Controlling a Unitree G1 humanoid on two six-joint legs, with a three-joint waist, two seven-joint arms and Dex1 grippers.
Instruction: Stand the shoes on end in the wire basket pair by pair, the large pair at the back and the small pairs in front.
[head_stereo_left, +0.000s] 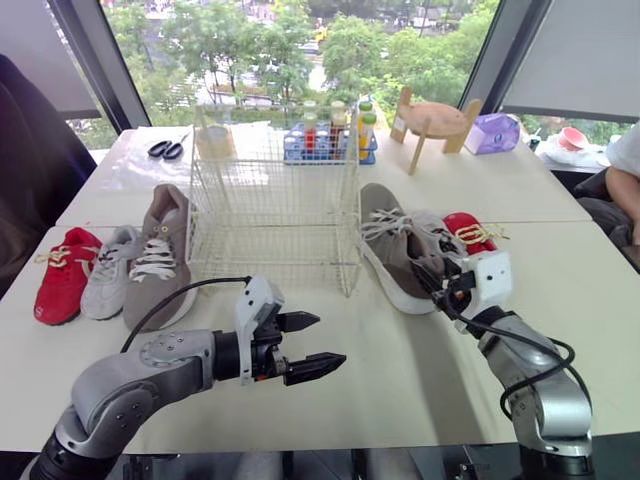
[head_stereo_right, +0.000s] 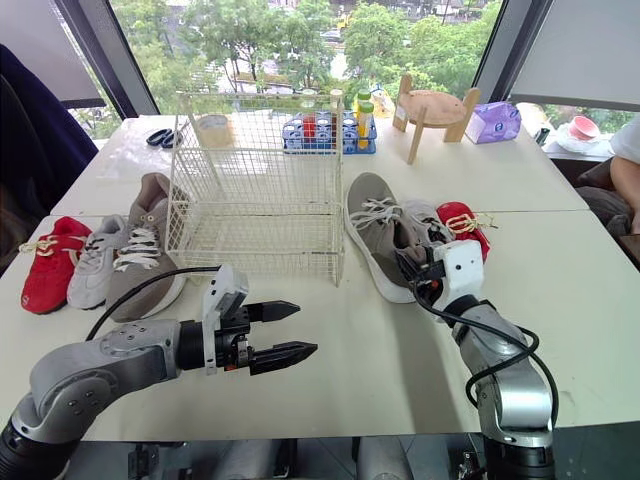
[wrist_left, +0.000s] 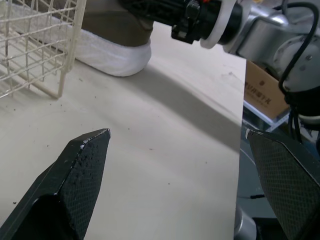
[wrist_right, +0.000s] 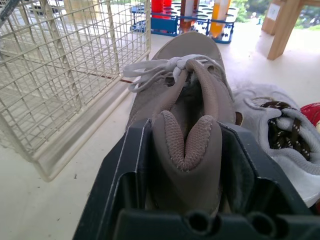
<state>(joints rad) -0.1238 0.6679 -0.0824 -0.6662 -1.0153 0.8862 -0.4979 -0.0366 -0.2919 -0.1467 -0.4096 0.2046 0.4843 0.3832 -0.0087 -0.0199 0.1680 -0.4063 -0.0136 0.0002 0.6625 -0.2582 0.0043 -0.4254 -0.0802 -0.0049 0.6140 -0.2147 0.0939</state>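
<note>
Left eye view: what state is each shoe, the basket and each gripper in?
wire basket: upright, empty.
right taupe shoe: on its sole, heel gripped.
left taupe shoe: on its sole, untouched.
left grey shoe: on its sole.
left red shoe: on its sole.
right grey shoe: lying, untouched.
right red shoe: lying, untouched.
left gripper: jaws open, empty.
right gripper: jaws shut on right taupe shoe.

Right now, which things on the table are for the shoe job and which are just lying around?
For the job: wire basket; right large shoe, heel in the right gripper; left large shoe; left pale shoe; right pale shoe; left red shoe; right red shoe.
Lying about: scissors; bottle rack; wooden stand; purple pack.
</note>
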